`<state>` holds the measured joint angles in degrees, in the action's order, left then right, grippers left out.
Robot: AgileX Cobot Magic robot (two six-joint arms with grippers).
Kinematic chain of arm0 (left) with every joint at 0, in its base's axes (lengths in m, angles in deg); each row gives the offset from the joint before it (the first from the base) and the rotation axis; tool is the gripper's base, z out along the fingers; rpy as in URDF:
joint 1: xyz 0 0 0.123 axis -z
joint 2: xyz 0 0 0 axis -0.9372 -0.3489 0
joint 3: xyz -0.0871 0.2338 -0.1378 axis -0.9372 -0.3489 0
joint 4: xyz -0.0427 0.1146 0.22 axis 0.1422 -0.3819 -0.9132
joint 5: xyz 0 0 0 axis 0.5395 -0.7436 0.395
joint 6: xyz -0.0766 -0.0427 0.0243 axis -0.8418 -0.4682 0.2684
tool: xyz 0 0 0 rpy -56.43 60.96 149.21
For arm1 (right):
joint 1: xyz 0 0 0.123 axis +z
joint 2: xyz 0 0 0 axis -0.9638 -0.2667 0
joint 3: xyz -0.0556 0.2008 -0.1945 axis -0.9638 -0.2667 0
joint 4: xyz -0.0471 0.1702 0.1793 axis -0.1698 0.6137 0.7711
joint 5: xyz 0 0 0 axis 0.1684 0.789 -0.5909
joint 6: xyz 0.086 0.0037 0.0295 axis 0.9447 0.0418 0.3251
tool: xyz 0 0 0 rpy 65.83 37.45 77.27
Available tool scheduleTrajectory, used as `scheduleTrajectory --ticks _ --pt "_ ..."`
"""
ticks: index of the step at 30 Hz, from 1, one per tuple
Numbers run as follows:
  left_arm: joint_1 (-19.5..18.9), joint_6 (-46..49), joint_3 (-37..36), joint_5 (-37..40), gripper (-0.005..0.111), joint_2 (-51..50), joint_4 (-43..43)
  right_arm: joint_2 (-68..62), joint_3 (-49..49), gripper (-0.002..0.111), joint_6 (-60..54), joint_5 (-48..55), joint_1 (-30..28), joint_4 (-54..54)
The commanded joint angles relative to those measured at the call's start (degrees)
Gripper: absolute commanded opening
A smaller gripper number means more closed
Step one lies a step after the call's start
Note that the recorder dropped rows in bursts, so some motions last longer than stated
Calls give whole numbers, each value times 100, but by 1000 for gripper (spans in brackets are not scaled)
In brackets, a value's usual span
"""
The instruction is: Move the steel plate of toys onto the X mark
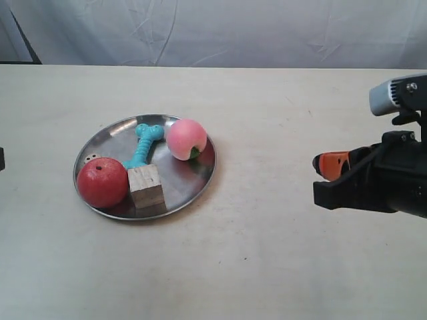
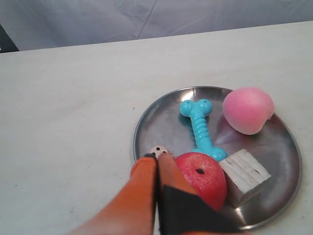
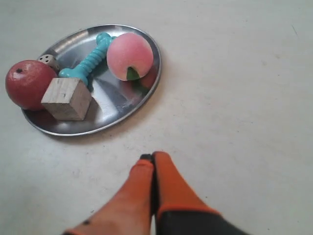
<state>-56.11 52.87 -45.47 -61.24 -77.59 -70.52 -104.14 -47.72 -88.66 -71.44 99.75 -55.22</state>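
The steel plate (image 1: 113, 133) lies flat on the table's left half. It holds a red fruit (image 1: 102, 182), a pink peach (image 1: 186, 139), a turquoise bone (image 1: 143, 145), a wooden cube (image 1: 147, 187) and a small die (image 1: 91, 159). My right gripper (image 3: 152, 156) is shut and empty over bare table, well to the right of the plate (image 3: 117, 98). My left gripper (image 2: 157, 155) is also shut and empty; its tips line up with the die (image 2: 159, 150) and the red fruit (image 2: 203, 176) at the plate's rim. I cannot make out the X mark.
The right arm (image 1: 373, 180) and its grey camera housing (image 1: 393, 93) stand at the exterior view's right edge. A dark bit of the other arm (image 1: 1, 159) shows at the left edge. A wrinkled white cloth (image 1: 213, 30) backs the pale table.
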Motion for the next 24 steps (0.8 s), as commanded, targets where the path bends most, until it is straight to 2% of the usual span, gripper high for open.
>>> scheduleTrajectory --ticks 1,6,14,17,24 --pt "40 -29 -7 -8 0 50 -18 198 -37 0 0 39 4 -32" --pt "40 -29 -7 -8 0 50 -137 935 -285 0 -194 -328 -170 -442" --pt "40 -29 -7 -8 0 50 -424 2730 -1179 0 -127 -476 -1762 -104" --pt "40 -29 -7 -8 0 50 -424 3378 -1584 0 -127 -452 -2181 -42" --pt "40 -29 -7 -8 0 50 -441 4242 -2119 0 -127 -17 -2393 -76"
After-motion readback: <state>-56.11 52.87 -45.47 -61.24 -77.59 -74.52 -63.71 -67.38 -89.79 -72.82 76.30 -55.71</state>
